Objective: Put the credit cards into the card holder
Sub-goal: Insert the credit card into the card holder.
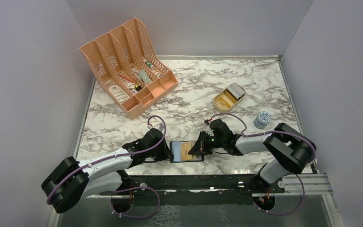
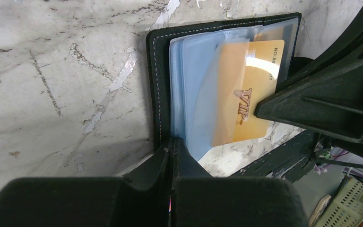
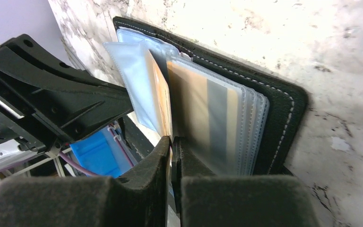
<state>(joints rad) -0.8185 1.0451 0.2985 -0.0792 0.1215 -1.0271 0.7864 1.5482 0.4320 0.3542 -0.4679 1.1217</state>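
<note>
1. Card holder [image 1: 184, 152] lies open and flat on the marble desk [image 1: 264, 80], near the front edge, btwn the two tools; black cover w/ pale stitching; stack of clear sleeves [image 2: 194, 71] fans up from it.
2. Left tool [image 2: 172, 142]: fingers pressed together, no gap visible; pinches the holder's lower edge where cover meets sleeves; sits at the holder's left side in top view.
3. Right tool [image 3: 172, 140]: fingers all but closed, clamped on the edge of the gold VIP card [image 2: 253, 90]; card stands edge-on in right wrist view, just beside a bluish sleeve.
4. Gold card's left portion is overlapped by a sleeve; inside a pocket or only lying against it, can't tell.
5. Tan/grey card [image 3: 212, 118] sits among the sleeves on the cover side, seen through the plastic.
6. Elsewhere on desk: peach organiser [image 1: 127, 66] far left, small items in its trays; gold tin [image 1: 229, 98] right of centre, open, sth inside; small round blue-grey pot [image 1: 263, 119] near right arm; all well apart from the holder.
</note>
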